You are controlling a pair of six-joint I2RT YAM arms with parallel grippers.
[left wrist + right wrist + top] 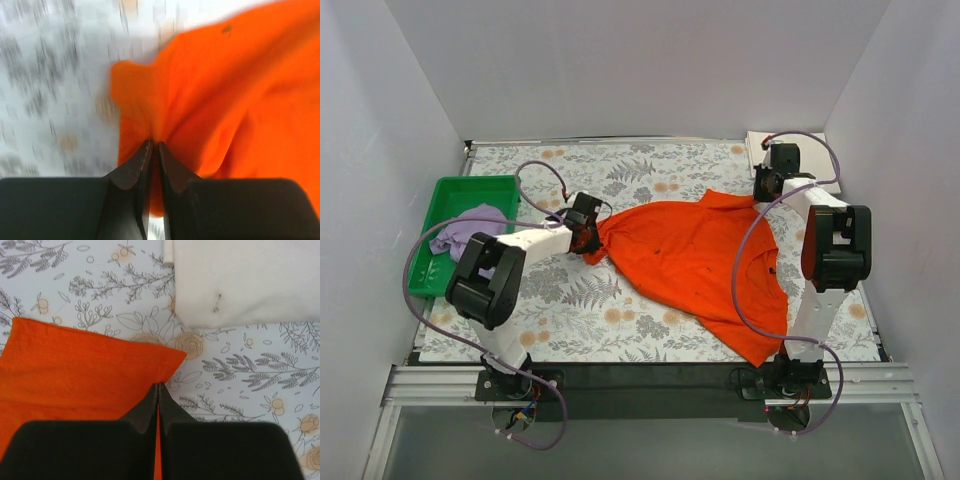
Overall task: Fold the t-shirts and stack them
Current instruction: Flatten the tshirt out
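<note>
The bright orange t-shirt (pixel 692 262) lies stretched across the middle of the flowered table. My left gripper (pixel 588 236) is shut on its bunched left end; in the left wrist view orange cloth (pixel 220 95) runs between the closed fingers (pixel 155 145). My right gripper (pixel 766 186) is shut on the shirt's far right corner (pixel 90 375), near the back of the table. The pale lilac t-shirt (pixel 470 228) lies crumpled in the green tray (pixel 440 200). The cream-white t-shirt (pixel 760 148) lies folded at the back right, also in the right wrist view (pixel 245 280).
The green tray stands at the left edge of the table. White walls close in the left, back and right sides. The right arm's light purple cable (pixel 745 270) hangs over the orange shirt. The black front rail (pixel 640 375) bounds the near edge.
</note>
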